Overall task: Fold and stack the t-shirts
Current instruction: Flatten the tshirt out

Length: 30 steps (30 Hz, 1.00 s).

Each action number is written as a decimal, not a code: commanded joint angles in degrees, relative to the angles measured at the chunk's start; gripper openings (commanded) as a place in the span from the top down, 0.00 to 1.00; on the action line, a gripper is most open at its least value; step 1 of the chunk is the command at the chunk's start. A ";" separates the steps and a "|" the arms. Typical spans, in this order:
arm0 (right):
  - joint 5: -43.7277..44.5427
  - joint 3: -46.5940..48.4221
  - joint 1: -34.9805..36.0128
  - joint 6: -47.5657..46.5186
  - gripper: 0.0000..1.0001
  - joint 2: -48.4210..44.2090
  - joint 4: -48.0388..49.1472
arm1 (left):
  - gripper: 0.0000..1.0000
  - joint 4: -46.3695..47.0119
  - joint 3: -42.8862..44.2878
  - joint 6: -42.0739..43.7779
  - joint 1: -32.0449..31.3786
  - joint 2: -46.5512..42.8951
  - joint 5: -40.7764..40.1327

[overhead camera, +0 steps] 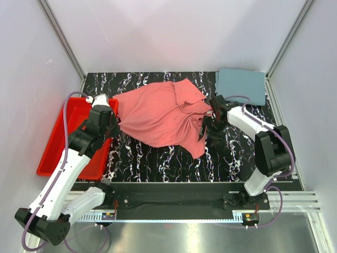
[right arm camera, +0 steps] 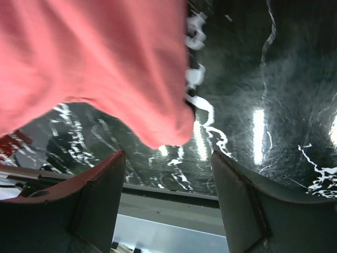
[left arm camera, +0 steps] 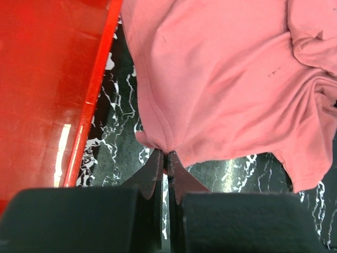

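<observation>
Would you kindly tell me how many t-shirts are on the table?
2. The salmon-pink cotton t-shirt lies rumpled at the middle of the black marbled table; the grey-blue folded t-shirt sits at its far right corner. Another could hide beneath the pink one.

The left arm [overhead camera: 63,168] extends forward from its base and angles inward, with the wrist high over the bench. The left claw [left arm camera: 166,156] is fully closed, its fingertips pinching the hem of the salmon-pink t-shirt [left arm camera: 221,79]. The right arm [overhead camera: 271,147] is bent at a raised elbow, with the forearm reaching left. The right claw [right arm camera: 167,154] points downward with its jaws spread wide, gripping nothing.
</observation>
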 commanded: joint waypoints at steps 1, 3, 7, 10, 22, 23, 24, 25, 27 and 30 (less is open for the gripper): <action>-0.82 -6.67 -0.80 2.52 0.27 -2.53 9.28 | 1.00 2.85 0.68 0.36 0.14 0.72 3.61; -1.87 -8.80 -1.51 4.02 0.26 -2.70 13.49 | 1.00 3.12 1.03 0.18 -0.39 1.25 5.19; -2.06 -11.27 -1.60 5.70 0.28 -1.21 18.42 | 1.00 3.21 1.21 0.00 -1.18 1.43 6.17; -0.13 -10.92 -1.60 5.70 0.41 0.98 19.04 | 1.00 2.68 1.21 -0.08 -1.36 1.08 6.52; 6.46 -11.44 -1.68 2.70 1.00 -7.96 5.27 | 1.00 1.54 -0.55 0.18 -1.53 0.38 7.48; 7.08 -11.79 -1.60 3.41 1.00 -11.98 0.63 | 1.00 1.54 -0.81 0.18 -1.62 0.29 7.49; 7.09 -12.14 -1.68 4.02 1.00 -13.85 -1.59 | 1.00 1.62 -1.08 0.18 -1.62 0.20 7.49; 7.00 -12.41 -1.51 5.51 1.00 -15.52 -3.87 | 1.00 1.54 -1.69 0.09 -1.71 -0.06 7.49; 7.17 -11.89 0.06 5.61 1.00 -19.13 -9.50 | 1.00 1.80 -2.31 -0.26 -1.79 -0.33 7.75; 11.74 -7.59 5.84 5.87 1.00 -19.93 -14.88 | 1.00 1.80 -2.57 -0.35 -1.71 -0.24 8.10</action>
